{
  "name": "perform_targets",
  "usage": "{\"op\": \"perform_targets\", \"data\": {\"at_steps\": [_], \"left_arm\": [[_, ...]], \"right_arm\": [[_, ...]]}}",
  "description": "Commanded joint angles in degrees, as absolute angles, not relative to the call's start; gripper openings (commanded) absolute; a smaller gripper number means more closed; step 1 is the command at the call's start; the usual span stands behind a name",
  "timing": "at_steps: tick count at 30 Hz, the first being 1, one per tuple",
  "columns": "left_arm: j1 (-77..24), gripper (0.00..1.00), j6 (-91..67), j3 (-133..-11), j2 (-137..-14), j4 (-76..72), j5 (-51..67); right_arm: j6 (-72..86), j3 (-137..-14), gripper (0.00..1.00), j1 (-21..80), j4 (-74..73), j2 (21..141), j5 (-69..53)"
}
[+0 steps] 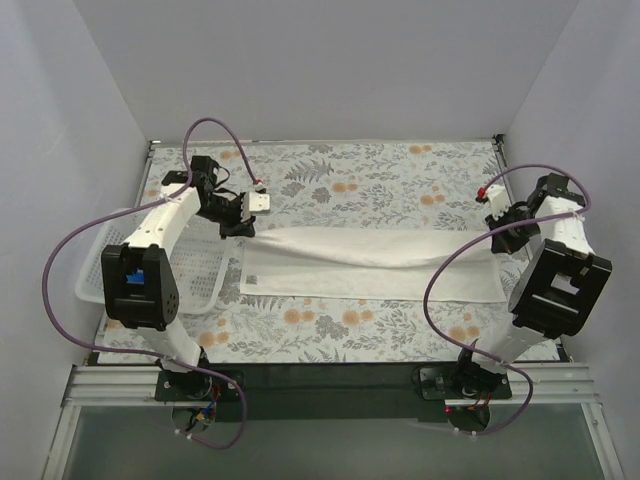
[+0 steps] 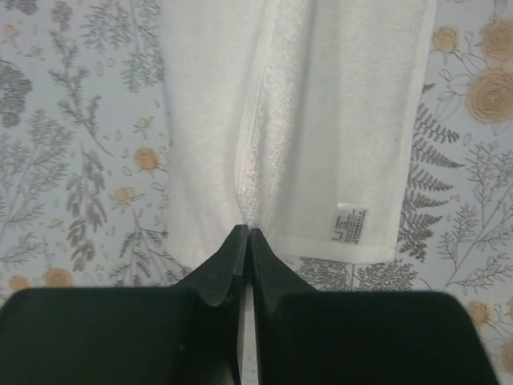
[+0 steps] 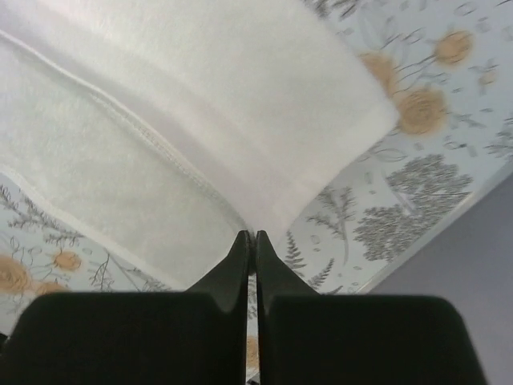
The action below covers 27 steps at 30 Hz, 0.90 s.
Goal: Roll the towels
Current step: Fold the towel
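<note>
A long white towel (image 1: 370,262) lies left to right across the floral tablecloth, its far long edge raised off the table in a sagging fold. My left gripper (image 1: 243,228) is shut on that edge at the towel's left end; in the left wrist view the fingertips (image 2: 245,231) pinch a fold of the towel (image 2: 337,120), whose care label (image 2: 350,223) sits near the end hem. My right gripper (image 1: 497,232) is shut on the right end; in the right wrist view the tips (image 3: 251,234) pinch the corner of the towel (image 3: 200,96). Something blue, likely another towel, shows behind my left arm.
A white perforated basket (image 1: 212,282) stands at the left under my left arm, close to the towel's left end. Grey walls enclose the table on three sides, and the right wall (image 3: 481,273) is close to my right gripper.
</note>
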<state>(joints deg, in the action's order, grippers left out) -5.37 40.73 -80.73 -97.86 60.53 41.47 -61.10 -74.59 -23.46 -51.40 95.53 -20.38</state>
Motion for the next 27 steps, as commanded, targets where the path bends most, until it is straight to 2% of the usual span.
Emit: {"op": "perform_targets", "data": {"at_steps": [1, 7, 14, 27], "left_arm": [[-5.53, 0.00, 46.67, -75.52, -95.45, 63.37, 40.17], [-9.39, 0.00, 44.12, -68.13, -94.48, 59.51, 36.04], [-10.55, 0.00, 42.80, -65.04, -95.36, 56.34, 30.77], [-10.02, 0.00, 43.77, -71.81, -92.72, 61.52, 30.15]], "right_arm": [[-68.55, -68.39, 0.01, -23.64, -52.21, 93.08, -17.76], [-67.85, -65.13, 0.01, -23.91, -49.84, 95.36, -16.35], [-68.73, -64.87, 0.01, -24.26, -49.75, 95.63, -14.94], [-74.18, -70.49, 0.01, -29.53, -56.68, 92.38, -15.12]]}}
